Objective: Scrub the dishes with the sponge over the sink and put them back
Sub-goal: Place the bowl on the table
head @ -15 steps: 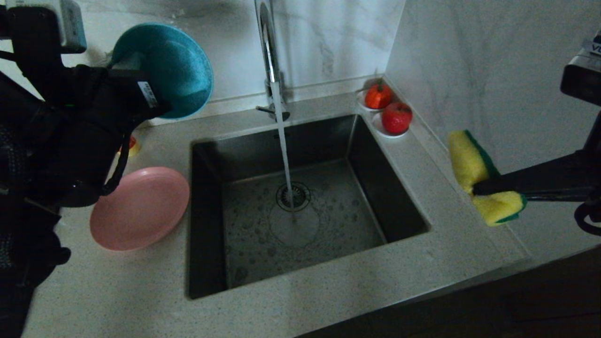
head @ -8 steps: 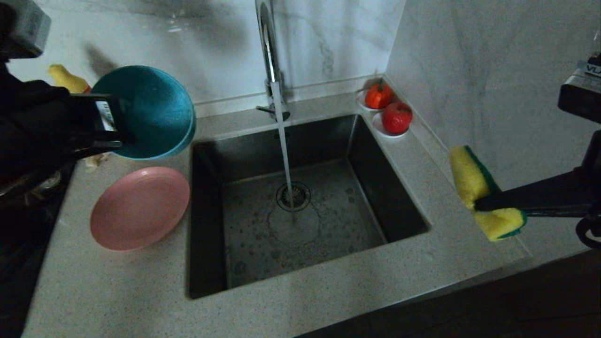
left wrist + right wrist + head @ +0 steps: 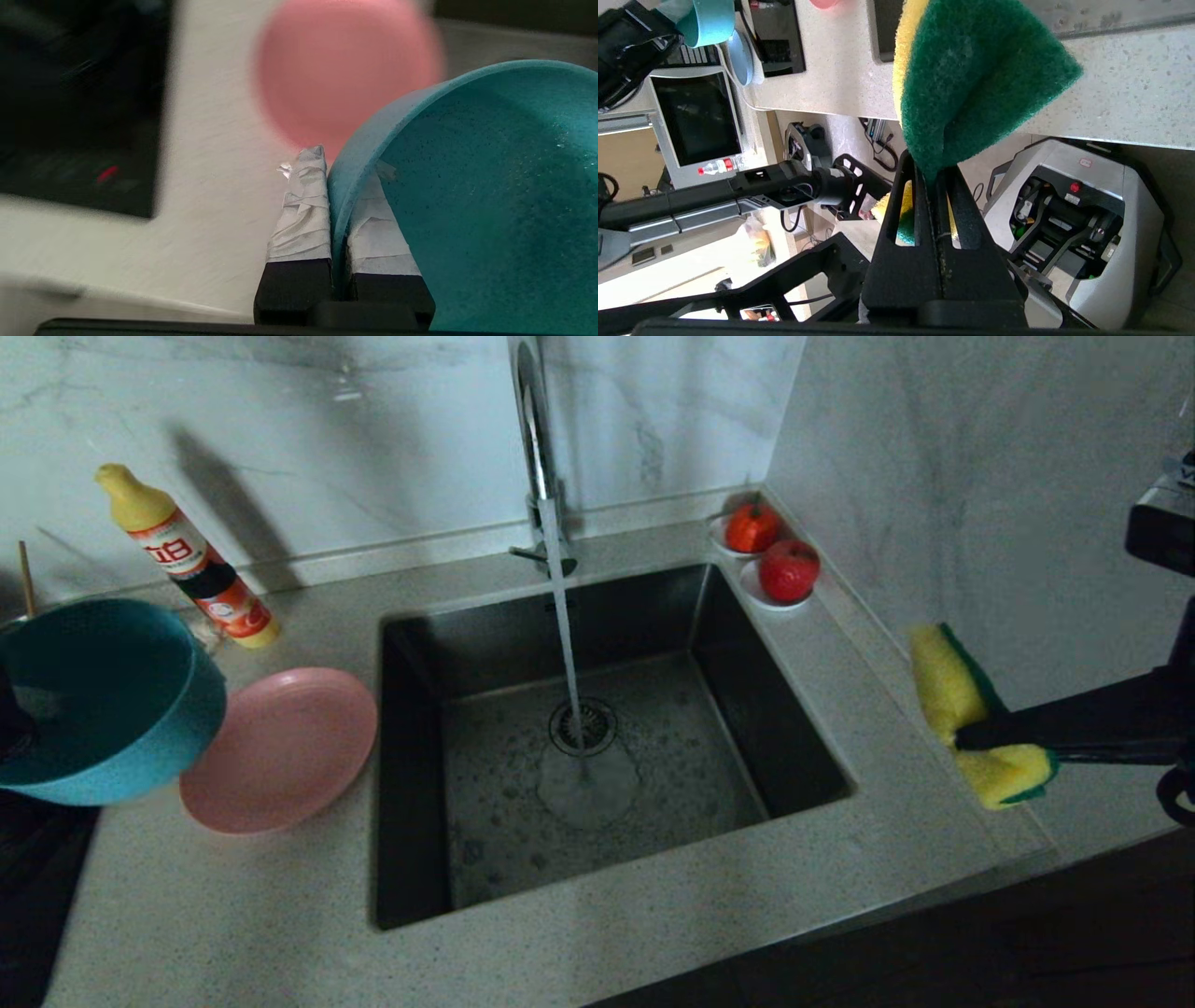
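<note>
The teal bowl (image 3: 103, 700) hangs upright at the far left, well above the counter and beside the pink plate (image 3: 280, 747). My left gripper (image 3: 345, 161) is shut on the bowl's (image 3: 490, 186) rim, one finger inside and one outside. Beyond the rim the pink plate (image 3: 345, 70) shows blurred. The plate lies flat on the counter left of the sink (image 3: 411, 756). Water runs from the faucet (image 3: 537, 439) into the drain. My right gripper (image 3: 966, 737) is shut on the yellow-and-green sponge (image 3: 971, 709), held above the counter right of the sink. The sponge (image 3: 971, 79) is squeezed between the right gripper's (image 3: 931, 172) fingers.
A yellow-capped detergent bottle (image 3: 187, 560) stands at the back left. Two white saucers with red fruit (image 3: 789, 569) sit in the back right corner. Marble walls close off the back and the right side. Speckled countertop (image 3: 233, 915) runs along the front.
My left arm has swung the bowl from high near the back wall down and to the left, turning it from tilted to upright. The sponge has dropped slightly.
</note>
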`<state>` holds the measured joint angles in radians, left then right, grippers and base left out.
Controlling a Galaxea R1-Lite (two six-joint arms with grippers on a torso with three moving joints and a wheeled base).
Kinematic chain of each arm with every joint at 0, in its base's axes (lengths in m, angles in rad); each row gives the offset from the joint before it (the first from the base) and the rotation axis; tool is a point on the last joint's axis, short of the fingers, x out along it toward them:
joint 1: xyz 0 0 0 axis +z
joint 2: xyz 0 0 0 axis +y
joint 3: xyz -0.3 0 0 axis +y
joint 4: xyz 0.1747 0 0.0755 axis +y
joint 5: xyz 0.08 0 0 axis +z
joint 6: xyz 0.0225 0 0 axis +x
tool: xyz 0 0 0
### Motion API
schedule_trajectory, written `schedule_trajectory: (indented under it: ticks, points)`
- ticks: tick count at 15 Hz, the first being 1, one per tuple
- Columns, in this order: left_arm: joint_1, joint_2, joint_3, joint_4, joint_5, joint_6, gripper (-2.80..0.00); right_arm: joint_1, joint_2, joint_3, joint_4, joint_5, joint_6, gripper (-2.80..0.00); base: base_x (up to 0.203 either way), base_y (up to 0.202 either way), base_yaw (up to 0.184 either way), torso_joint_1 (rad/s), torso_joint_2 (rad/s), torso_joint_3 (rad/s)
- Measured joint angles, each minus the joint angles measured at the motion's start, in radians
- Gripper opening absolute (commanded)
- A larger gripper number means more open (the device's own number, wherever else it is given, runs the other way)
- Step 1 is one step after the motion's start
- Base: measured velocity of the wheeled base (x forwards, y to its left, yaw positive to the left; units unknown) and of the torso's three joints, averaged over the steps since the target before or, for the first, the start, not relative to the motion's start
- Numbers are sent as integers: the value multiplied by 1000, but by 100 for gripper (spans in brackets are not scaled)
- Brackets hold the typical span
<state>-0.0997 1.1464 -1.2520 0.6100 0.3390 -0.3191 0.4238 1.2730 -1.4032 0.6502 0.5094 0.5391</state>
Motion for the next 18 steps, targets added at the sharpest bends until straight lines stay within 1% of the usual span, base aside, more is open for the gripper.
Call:
schedule_trajectory:
  ticks: [2, 4, 6, 7, 9, 14, 18]
  points:
    - [112, 0, 26, -3, -32, 3, -280, -1, 10, 2, 0, 0, 0, -280, 0, 0, 0, 0, 0, 0]
    - [236, 5, 37, -22, -96, 3, -280, -2, 18, 2, 0, -1, -2, -280, 0, 0, 0, 0, 0, 0]
    - [355, 33, 52, -81, -145, -2, -280, -4, 24, 13, -1, -1, -15, -280, 0, 0, 0, 0, 0, 0]
    - [404, 54, 65, -110, -161, -3, -280, -5, 27, 23, -1, -2, -26, -280, 0, 0, 0, 0, 0, 0]
    - [494, 96, 90, -155, -218, -4, -280, -9, 32, 31, -2, -1, -30, -280, 0, 0, 0, 0, 0, 0]
    - [718, 173, 119, -199, -378, -6, -280, -10, 45, 21, -2, -2, -36, -280, 0, 0, 0, 0, 0, 0]
    - [871, 228, 144, -249, -441, 1, -280, -11, 51, 20, -2, -2, -37, -280, 0, 0, 0, 0, 0, 0]
